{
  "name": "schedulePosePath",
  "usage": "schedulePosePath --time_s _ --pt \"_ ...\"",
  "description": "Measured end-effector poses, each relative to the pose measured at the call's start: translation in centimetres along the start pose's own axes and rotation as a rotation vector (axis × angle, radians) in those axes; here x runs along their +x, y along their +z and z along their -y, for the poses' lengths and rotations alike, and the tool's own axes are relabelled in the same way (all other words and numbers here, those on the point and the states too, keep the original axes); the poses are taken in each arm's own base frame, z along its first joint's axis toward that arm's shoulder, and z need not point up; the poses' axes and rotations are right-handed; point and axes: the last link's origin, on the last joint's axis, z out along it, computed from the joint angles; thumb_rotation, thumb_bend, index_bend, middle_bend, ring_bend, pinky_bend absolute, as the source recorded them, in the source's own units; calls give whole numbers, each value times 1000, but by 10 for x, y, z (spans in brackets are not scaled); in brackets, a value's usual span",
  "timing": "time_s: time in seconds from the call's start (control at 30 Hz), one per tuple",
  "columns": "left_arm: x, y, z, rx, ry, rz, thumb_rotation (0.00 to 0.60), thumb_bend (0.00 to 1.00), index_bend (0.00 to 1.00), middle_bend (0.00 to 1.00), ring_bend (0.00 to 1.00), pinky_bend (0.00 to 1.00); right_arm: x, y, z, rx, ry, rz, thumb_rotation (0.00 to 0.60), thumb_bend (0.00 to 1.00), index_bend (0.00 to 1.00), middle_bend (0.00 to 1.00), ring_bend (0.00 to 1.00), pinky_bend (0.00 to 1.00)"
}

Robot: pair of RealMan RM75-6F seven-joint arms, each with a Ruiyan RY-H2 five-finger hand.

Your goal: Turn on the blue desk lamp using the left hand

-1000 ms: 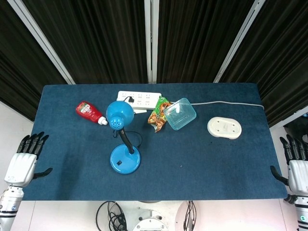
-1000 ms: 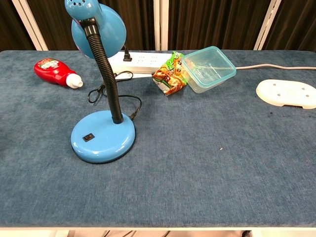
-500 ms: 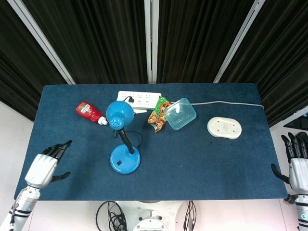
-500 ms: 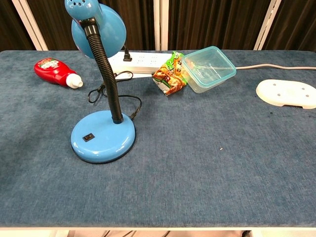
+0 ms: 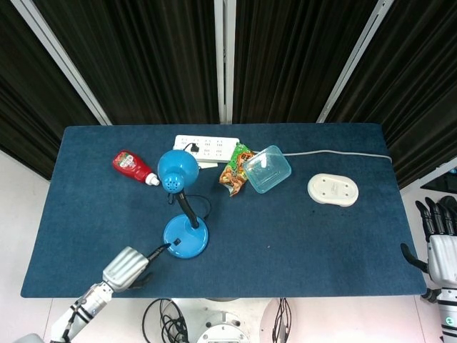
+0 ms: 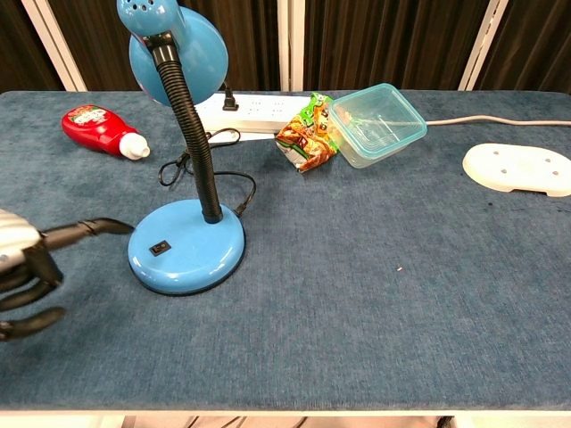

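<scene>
Left hand [image 5: 127, 266] is at the near-left of the table [image 5: 300, 243] now, one finger stretched out toward the blue lamp [image 5: 184, 214] base, the others curled in, holding nothing. Fingertip looks just beside the base edge, not on the little black switch [image 6: 161, 249] yet, so I'd say the reach is mostly done but the press is still left; shade doesn't look lit. Half a second ago this hand was further left, well apart from the lamp. Right hand [image 5: 440, 246] sits off the right edge, fingers apart, basically unchanged.
</scene>
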Motion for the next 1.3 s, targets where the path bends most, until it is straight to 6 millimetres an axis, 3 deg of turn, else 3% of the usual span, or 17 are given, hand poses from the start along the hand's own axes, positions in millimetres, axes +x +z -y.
schedulePosePath --time_s 0.53,1.3 --pt "0 28 -8 16 66 64 600 450 0 856 842 866 3 -2 -12 -21 12 -7 600 209 0 0 0 0" --pt "-5 28 -1 78 81 96 600 455 0 859 848 869 -1 0 -11 -27 7 12 600 209 0 0 0 0"
